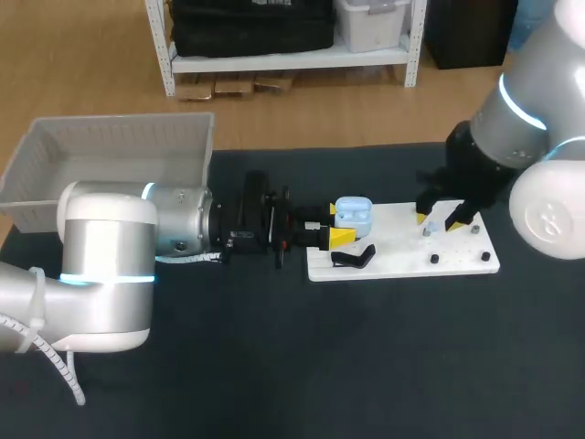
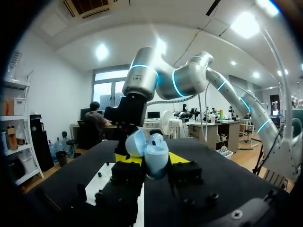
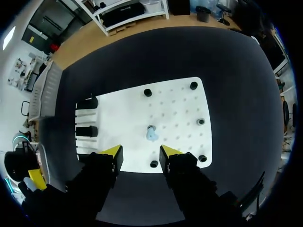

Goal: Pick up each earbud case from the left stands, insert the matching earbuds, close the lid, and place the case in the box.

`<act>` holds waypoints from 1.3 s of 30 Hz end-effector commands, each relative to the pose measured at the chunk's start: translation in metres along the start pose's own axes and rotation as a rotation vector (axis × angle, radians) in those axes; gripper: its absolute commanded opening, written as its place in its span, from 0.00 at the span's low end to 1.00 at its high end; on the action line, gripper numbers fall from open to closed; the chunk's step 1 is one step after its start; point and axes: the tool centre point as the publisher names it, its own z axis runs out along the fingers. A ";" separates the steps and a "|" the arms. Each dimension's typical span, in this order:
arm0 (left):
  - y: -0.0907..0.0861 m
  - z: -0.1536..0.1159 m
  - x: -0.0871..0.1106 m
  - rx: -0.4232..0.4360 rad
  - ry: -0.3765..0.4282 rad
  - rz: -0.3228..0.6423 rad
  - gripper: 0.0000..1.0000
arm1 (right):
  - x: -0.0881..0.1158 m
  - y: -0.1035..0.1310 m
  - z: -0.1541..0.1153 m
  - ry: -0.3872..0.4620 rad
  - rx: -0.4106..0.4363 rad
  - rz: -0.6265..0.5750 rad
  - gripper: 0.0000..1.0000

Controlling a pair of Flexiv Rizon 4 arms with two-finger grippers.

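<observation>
Evidently the left gripper (image 1: 335, 225) clamps the open earbud case (image 1: 353, 213) steady so the spread right gripper (image 3: 140, 152) can fetch the earbud (image 3: 151, 134).

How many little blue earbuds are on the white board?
1. The earbud sits on the white board, just ahead of the right gripper, whose jaws are open. Another may be hidden inside the open case held by the left gripper.

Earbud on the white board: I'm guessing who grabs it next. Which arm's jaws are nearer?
Right. The right arm holds its jaws open over the earbud; the left arm, jaws shut on the case, is at the other end of the board.
</observation>
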 end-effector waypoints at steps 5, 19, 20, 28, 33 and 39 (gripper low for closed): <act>-0.002 0.000 0.001 -0.006 -0.002 0.003 0.00 | -0.005 -0.008 0.008 0.003 0.006 -0.003 0.49; -0.002 0.000 0.001 -0.006 -0.002 0.003 0.00 | -0.011 -0.011 0.021 0.022 0.017 0.002 0.46; -0.002 0.000 0.001 -0.006 -0.002 0.003 0.00 | -0.012 -0.011 0.021 0.024 0.018 0.002 0.46; -0.002 0.000 0.001 -0.006 -0.002 0.003 0.00 | -0.014 -0.012 0.025 0.035 0.031 0.007 0.42; -0.002 0.000 0.001 -0.006 -0.002 0.003 0.00 | -0.013 -0.012 0.026 0.039 0.035 0.008 0.41; -0.002 0.000 0.001 -0.006 -0.002 0.003 0.00 | -0.013 -0.011 0.027 0.045 0.041 0.007 0.38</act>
